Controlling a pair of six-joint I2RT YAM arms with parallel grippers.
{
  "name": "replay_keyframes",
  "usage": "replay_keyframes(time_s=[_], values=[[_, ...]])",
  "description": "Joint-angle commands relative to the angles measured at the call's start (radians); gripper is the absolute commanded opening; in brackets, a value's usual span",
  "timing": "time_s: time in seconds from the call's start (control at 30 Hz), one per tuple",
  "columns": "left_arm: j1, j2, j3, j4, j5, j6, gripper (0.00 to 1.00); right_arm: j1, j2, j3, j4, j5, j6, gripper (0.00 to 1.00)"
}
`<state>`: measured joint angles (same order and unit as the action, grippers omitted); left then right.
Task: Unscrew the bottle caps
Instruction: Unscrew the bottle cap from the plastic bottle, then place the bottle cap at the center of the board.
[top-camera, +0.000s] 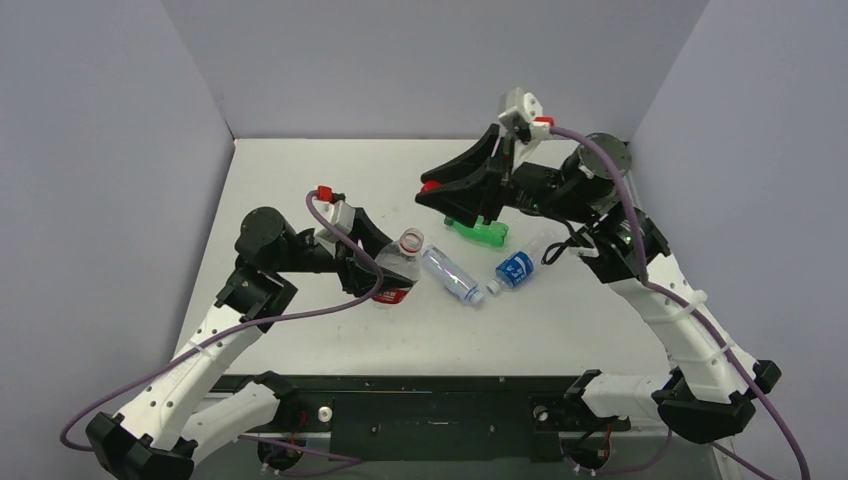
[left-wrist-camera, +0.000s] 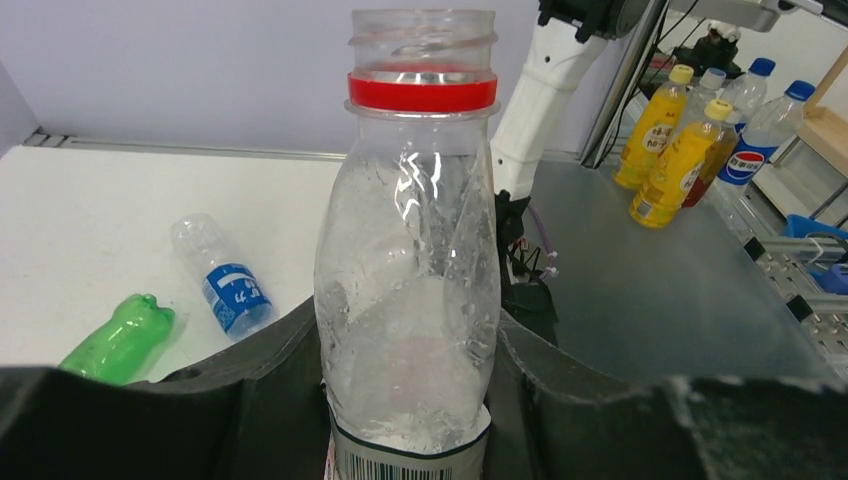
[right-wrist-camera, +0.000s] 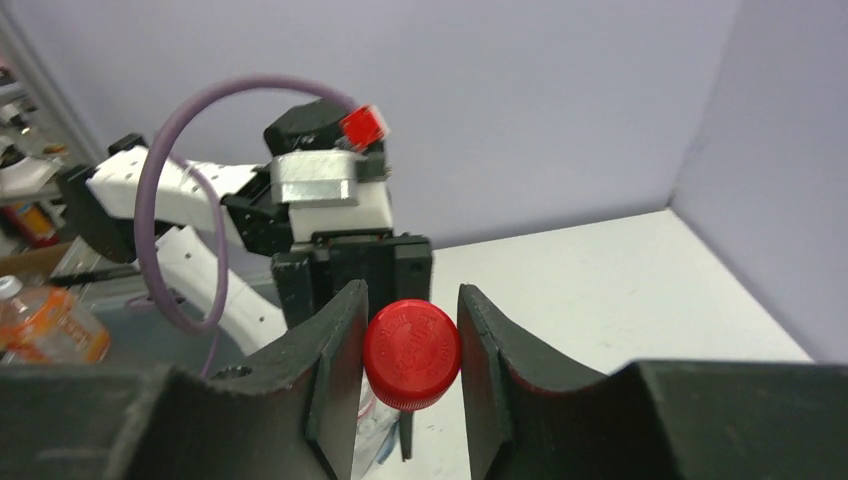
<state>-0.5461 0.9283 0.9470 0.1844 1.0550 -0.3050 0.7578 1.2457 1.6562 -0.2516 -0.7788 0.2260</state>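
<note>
Three bottles (top-camera: 452, 273) lie central, well apart from table (top-camera: 300, 190) edges.

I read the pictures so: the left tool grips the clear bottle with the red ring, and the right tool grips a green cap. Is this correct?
Not fully. The cap between the fingers of the right tool is red, not green; the right wrist view shows it. The rest holds: the left tool grips the clear bottle with the red ring.
</note>
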Motion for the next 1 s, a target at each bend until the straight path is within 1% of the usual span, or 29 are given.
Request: replay_keyframes(time_s=[0.0,0.07,0.1,0.13,0.17,0.2,0.3,0.33,0.37,0.4,0.43,0.47,0.5,0.53,0.57,0.6,0.63,0.73,0.8,0.97], values=[[0.012,-0.014,0.002,-0.149,0.036,0.189,0.00,-0.080,-0.089,0.003,0.166,0.084,0.084,0.00],[0.014,-0.023,-0.008,-0.165,0.014,0.218,0.00,-0.108,-0.097,0.008,0.113,0.166,0.069,0.00],[0.014,-0.028,-0.012,-0.163,-0.031,0.224,0.00,-0.125,-0.098,0.007,0.047,0.239,0.050,0.00],[0.017,-0.038,-0.023,-0.151,-0.057,0.238,0.00,-0.135,-0.098,0.002,0.013,0.280,0.043,0.00],[0.019,-0.043,-0.031,-0.142,-0.115,0.245,0.00,-0.162,-0.096,-0.026,-0.039,0.358,0.041,0.00],[0.029,-0.052,-0.048,-0.114,-0.142,0.256,0.00,-0.177,-0.094,-0.045,-0.061,0.388,0.043,0.00],[0.071,-0.060,-0.101,-0.051,-0.280,0.268,0.00,-0.217,-0.078,-0.188,-0.142,0.546,0.046,0.00],[0.083,-0.058,-0.110,-0.024,-0.310,0.269,0.00,-0.214,-0.075,-0.226,-0.156,0.622,0.047,0.00],[0.112,-0.049,-0.128,-0.013,-0.354,0.268,0.00,-0.210,-0.068,-0.298,-0.153,0.651,0.052,0.00],[0.130,-0.044,-0.136,0.011,-0.372,0.260,0.00,-0.188,-0.065,-0.338,-0.135,0.701,0.064,0.00],[0.172,-0.030,-0.149,0.032,-0.395,0.250,0.00,-0.168,-0.063,-0.418,-0.120,0.733,0.069,0.00],[0.194,-0.021,-0.152,0.038,-0.399,0.227,0.00,-0.115,-0.061,-0.486,-0.088,0.806,0.067,0.00],[0.242,0.001,-0.155,0.044,-0.390,0.214,0.00,-0.081,-0.049,-0.511,-0.076,0.844,0.063,0.00],[0.266,0.013,-0.154,0.046,-0.383,0.192,0.00,-0.020,-0.038,-0.546,-0.055,0.904,0.056,0.00],[0.302,0.033,-0.155,0.049,-0.372,0.182,0.00,0.007,-0.007,-0.556,-0.050,0.920,0.056,0.00],[0.315,0.041,-0.157,0.049,-0.371,0.177,0.00,0.044,0.009,-0.575,-0.036,0.933,0.067,0.00],[0.331,0.045,-0.165,0.049,-0.376,0.198,0.00,0.054,0.042,-0.585,-0.021,0.930,0.076,0.00],[0.339,0.042,-0.189,0.051,-0.380,0.241,0.00,0.111,0.101,-0.637,0.074,0.925,0.089,0.00],[0.348,0.040,-0.208,0.049,-0.385,0.247,0.00,0.143,0.160,-0.633,0.095,0.930,0.081,0.00],[0.363,0.044,-0.227,0.066,-0.400,0.236,0.00,0.162,0.309,-0.609,0.159,0.941,0.078,0.00]])
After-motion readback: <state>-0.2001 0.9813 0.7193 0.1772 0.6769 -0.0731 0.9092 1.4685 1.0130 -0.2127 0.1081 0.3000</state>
